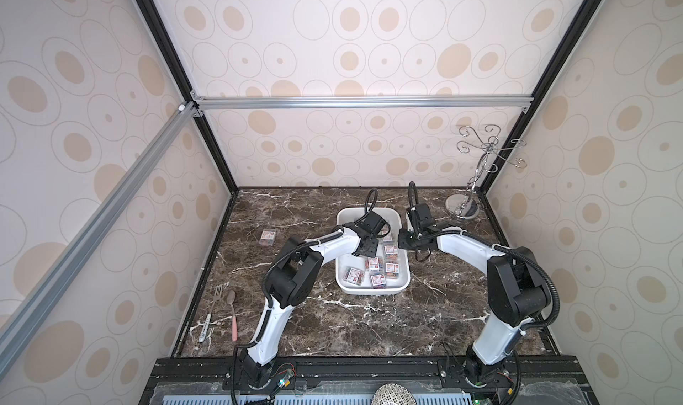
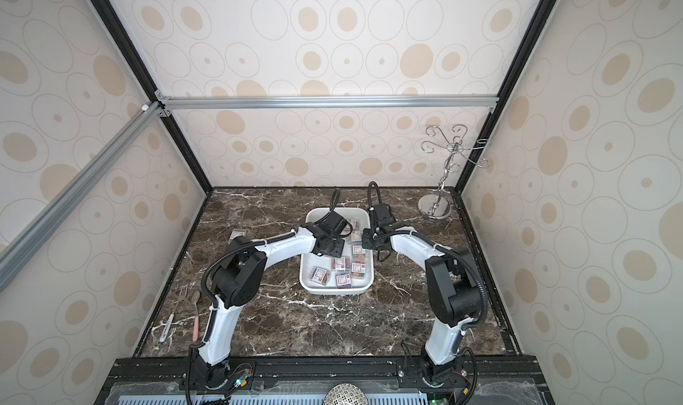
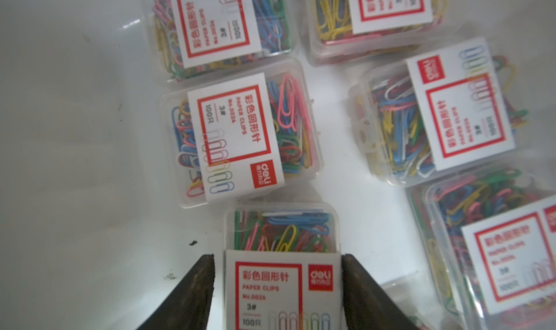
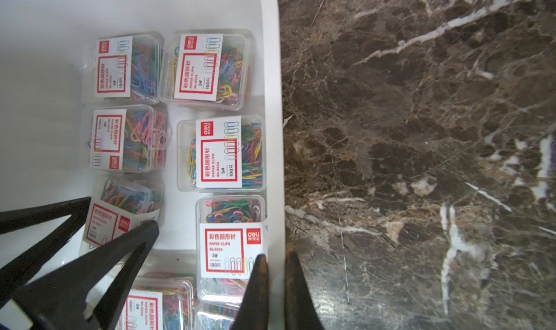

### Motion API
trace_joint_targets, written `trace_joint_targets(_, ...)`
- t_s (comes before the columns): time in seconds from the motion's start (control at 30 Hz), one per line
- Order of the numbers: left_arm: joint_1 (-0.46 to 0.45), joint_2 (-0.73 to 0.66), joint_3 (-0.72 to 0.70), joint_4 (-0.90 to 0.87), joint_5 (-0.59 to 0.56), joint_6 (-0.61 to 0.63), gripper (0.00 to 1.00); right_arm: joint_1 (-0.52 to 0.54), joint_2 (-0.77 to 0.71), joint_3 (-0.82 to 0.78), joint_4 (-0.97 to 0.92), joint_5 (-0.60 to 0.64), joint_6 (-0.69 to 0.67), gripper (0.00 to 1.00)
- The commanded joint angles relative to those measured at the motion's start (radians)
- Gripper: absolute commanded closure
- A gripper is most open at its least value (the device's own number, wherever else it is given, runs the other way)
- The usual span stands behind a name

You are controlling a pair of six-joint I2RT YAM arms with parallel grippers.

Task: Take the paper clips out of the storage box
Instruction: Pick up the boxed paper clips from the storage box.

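Observation:
The white storage box point(image 1: 369, 292) point(image 2: 332, 290) lies mid-table and holds several clear boxes of paper clips point(image 1: 391, 267) point(image 4: 210, 69). My left gripper point(image 3: 278, 254) reaches down into it, its two fingers closed against the sides of one paper clip box point(image 3: 282, 232). The right wrist view shows this left gripper point(image 4: 120, 211) with the box slightly turned between its fingers. My right gripper point(image 4: 276, 254) point(image 1: 403, 237) is shut on the storage box's right rim point(image 4: 275, 72), one finger inside and one outside. One more box of paper clips point(image 1: 268, 237) point(image 2: 237, 234) lies on the table to the left.
A fork point(image 1: 218, 292) and a pink-handled spoon point(image 1: 232, 310) lie near the table's front left edge. A chrome hook stand point(image 1: 462, 207) rises at the back right corner. Dark marble table point(image 4: 421, 132) lies right of the storage box.

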Motion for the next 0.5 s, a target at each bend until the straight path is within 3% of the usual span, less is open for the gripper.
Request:
trace_joint_targets(0.0,-0.003,-0.024,-0.006,-0.034,0.002,0.009,0.35,-0.002,-0.024,-0.022,-0.065,0.010,0.006,1.00)
trace_joint_targets(0.47,-0.004,-0.039,-0.036,-0.009,0.024,0.007,0.41,-0.002,-0.016,-0.030,-0.056,0.002,0.012,1.00)
